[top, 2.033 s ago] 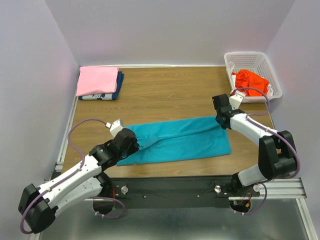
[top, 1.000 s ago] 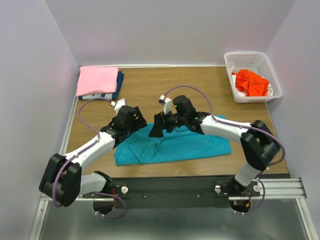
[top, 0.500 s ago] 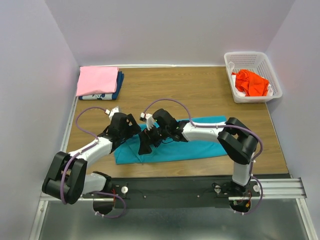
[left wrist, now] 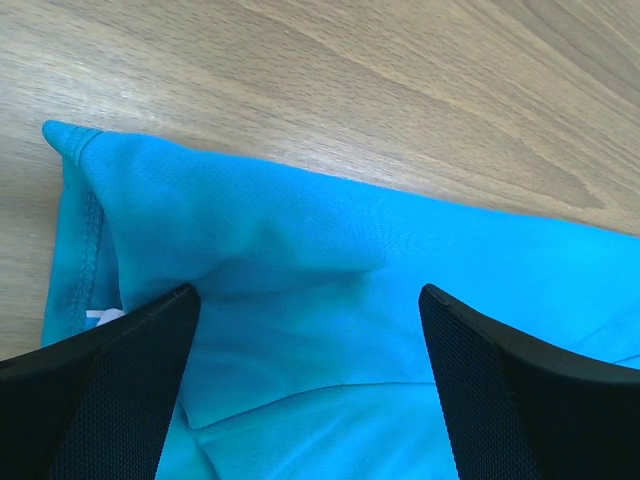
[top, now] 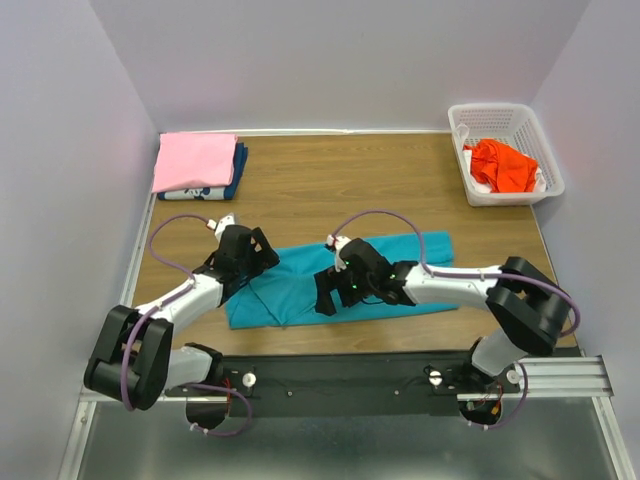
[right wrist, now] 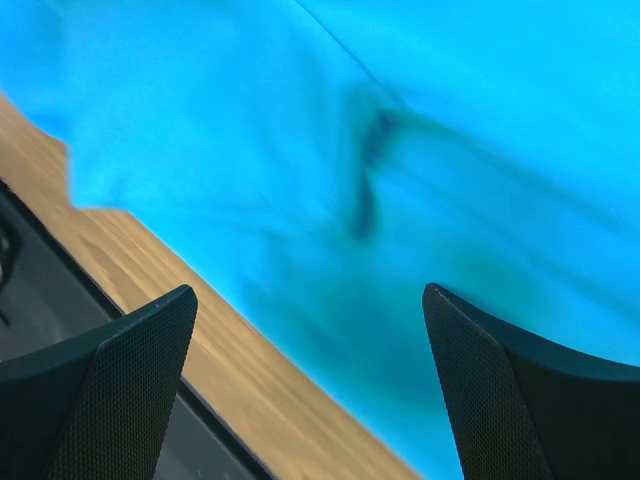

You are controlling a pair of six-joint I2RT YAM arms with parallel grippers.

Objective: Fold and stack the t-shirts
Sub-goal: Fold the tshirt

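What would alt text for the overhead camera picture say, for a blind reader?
A robot's left arm and right arm reach over a teal t-shirt lying on a wooden table. At the far left corner a pink shirt lies on a dark blue one; a white basket at far right holds an orange-red shirt.

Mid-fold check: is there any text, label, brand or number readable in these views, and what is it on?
No text can be read in any view.
White print on the dark blue shirt, under the pink shirt: too small to read.
White tag at the hem of the teal shirt, left wrist view: only a sliver shows, unreadable.
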